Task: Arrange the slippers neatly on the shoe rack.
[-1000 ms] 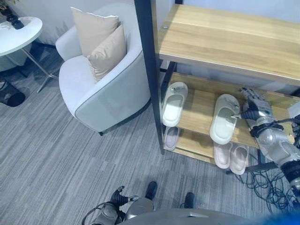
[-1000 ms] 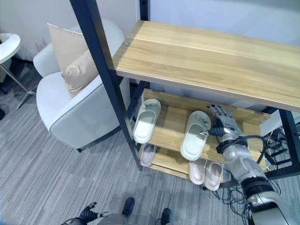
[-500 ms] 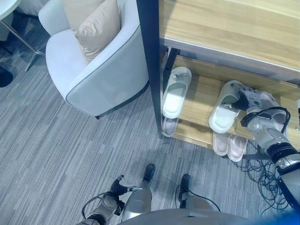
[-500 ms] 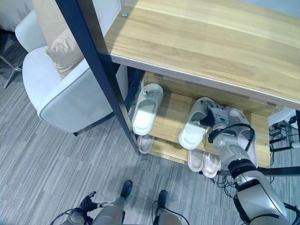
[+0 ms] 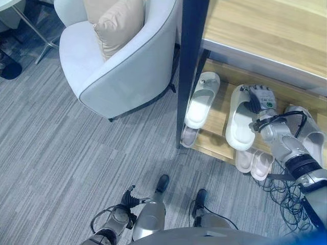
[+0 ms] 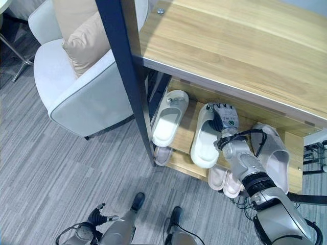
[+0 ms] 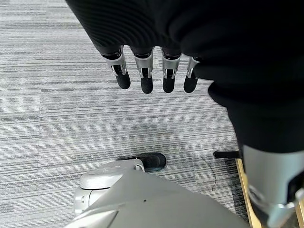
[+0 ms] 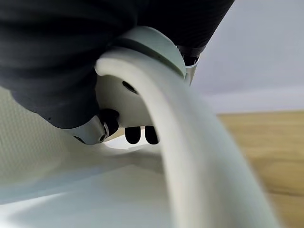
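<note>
The right hand (image 5: 259, 98) reaches into the middle shelf (image 5: 218, 109) of the shoe rack (image 6: 240, 48) and grips the strap end of a pale slipper (image 5: 239, 120); in its own wrist view the thumb sits under the slipper's strap, with the dark fingers curled on the outer side. That slipper lies lengthwise on the shelf, its heel end hanging over the front edge toward 6 o'clock. At 9 o'clock from it, well apart and just beside the rack's dark upright post (image 5: 190, 71), lies a second pale slipper (image 5: 201, 100), parallel to the first. At 3 o'clock from the held one, partly behind the right forearm, rests a third slipper (image 6: 274, 158) in a greyer tone. On the lowest shelf a pinkish pair (image 5: 254, 162) stands side by side, and one more pinkish slipper (image 5: 189, 136) pokes out near the post.

The left hand (image 7: 152, 73) hangs low over the grey carpet (image 5: 61, 168), its fingers straight and relaxed, holding nothing. At 10 o'clock from the rack stands a light armchair (image 5: 117, 71) with beige cushions (image 5: 115, 23).
</note>
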